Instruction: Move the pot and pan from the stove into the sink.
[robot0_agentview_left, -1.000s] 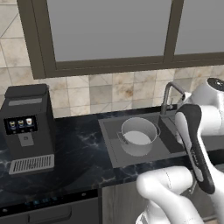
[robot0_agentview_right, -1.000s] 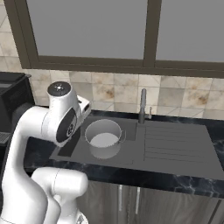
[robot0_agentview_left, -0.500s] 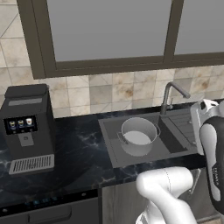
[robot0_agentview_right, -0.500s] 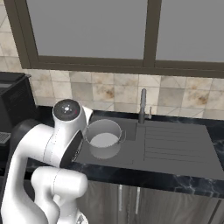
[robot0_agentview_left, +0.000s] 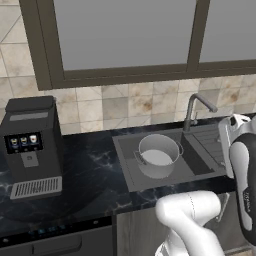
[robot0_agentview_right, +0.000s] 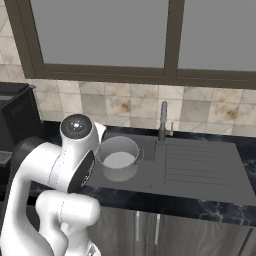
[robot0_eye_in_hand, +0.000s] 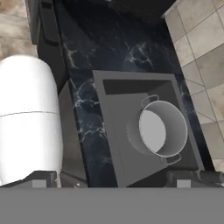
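hiding sink (robot0_agentview_right: 150, 170) corner: arm (robot0_agentview_right: 75, 160)

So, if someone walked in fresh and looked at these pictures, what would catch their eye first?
Probably the pot, a tall silver-grey cylinder standing upright in the basin of the sink, left of the curved faucet. Next, the robot's big white arm bulking up in front of the counter. Then the black coffee machine on the dark marbled counter, well left of the sink.
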